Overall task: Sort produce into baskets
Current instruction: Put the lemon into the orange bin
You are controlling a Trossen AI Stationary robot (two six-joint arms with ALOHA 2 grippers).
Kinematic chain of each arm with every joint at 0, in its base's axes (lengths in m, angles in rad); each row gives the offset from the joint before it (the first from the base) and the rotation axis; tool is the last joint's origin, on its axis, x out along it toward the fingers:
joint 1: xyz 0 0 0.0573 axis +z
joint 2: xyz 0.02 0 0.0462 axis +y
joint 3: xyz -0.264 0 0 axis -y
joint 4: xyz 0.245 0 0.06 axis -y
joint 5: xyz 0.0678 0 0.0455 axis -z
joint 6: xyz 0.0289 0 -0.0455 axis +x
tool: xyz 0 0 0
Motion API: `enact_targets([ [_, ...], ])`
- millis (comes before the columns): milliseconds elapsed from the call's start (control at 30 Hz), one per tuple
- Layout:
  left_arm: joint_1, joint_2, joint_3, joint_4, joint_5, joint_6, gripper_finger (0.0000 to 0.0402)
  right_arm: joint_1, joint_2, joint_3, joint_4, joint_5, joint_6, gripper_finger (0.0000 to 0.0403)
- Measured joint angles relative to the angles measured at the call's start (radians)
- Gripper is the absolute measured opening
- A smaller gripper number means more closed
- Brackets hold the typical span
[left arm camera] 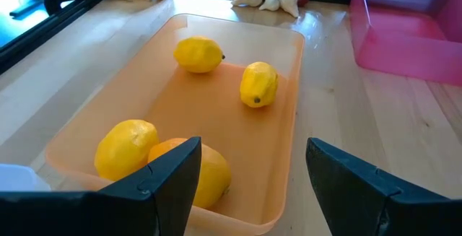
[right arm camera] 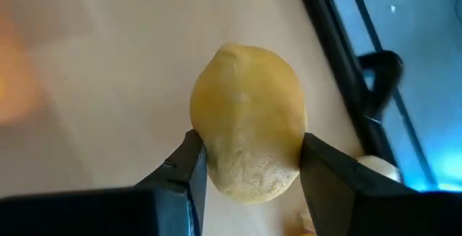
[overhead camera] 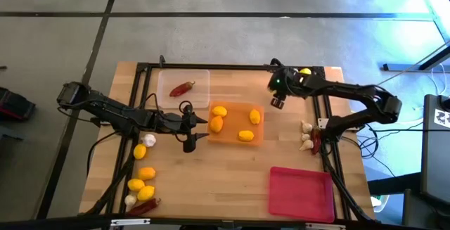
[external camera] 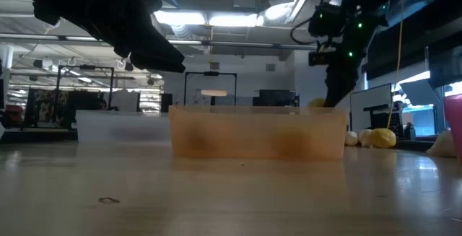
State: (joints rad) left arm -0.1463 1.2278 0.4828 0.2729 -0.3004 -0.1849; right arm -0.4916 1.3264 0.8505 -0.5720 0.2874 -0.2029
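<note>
Beside orange tray (overhead camera: 261, 137), right tool (right arm camera: 249, 164) clamped on lemon (right arm camera: 249, 120), left tool (left arm camera: 249, 175) apparently apart

A pale wooden plank surface (overhead camera: 211, 167) stands on a grey concrete floor (overhead camera: 232, 36) crossed by dark seam lines. Beyond it, the low view shows a large open room with bright ceiling strip lights (external camera: 189, 18), exposed ducts and distant shelving.

Shiny wood table (overhead camera: 211, 167), glossy plastic trays (left arm camera: 289, 120)
</note>
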Motion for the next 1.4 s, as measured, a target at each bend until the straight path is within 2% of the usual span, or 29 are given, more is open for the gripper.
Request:
enact_targets([
  [133, 0.0, 0.0, 0.0, 0.0, 0.0, 0.0, 0.0246, 0.087, -0.007, 0.0, 0.032, -0.038, 0.061, 0.0159],
  [367, 0.0, 0.0, 0.0, 0.0, 0.0, 0.0, 0.0246, 0.233, -0.007, 0.0, 0.121, -0.042, 0.095, 0.0159],
  [600, 0.0, 0.0, 0.0, 0.0, 0.0, -0.001, 0.0246, 0.353, -0.007, 0.0, 0.197, -0.042, 0.152, 0.0159],
  [833, 0.0, 0.0, 0.0, 0.0, 0.0, -0.001, 0.0246, 0.456, -0.007, 0.0, 0.26, -0.092, 0.217, 0.0159],
  [1033, 0.0, 0.0, 0.0, 0.0, 0.0, 0.0, 0.0246, 0.501, 0.018, 0.002, 0.254, -0.124, 0.274, 0.0159],
  [1400, 0.0, 0.0, 0.0, 0.007, 0.0, 0.0, 0.0246, 0.498, 0.161, 0.002, 0.237, -0.124, 0.322, 0.0159],
])
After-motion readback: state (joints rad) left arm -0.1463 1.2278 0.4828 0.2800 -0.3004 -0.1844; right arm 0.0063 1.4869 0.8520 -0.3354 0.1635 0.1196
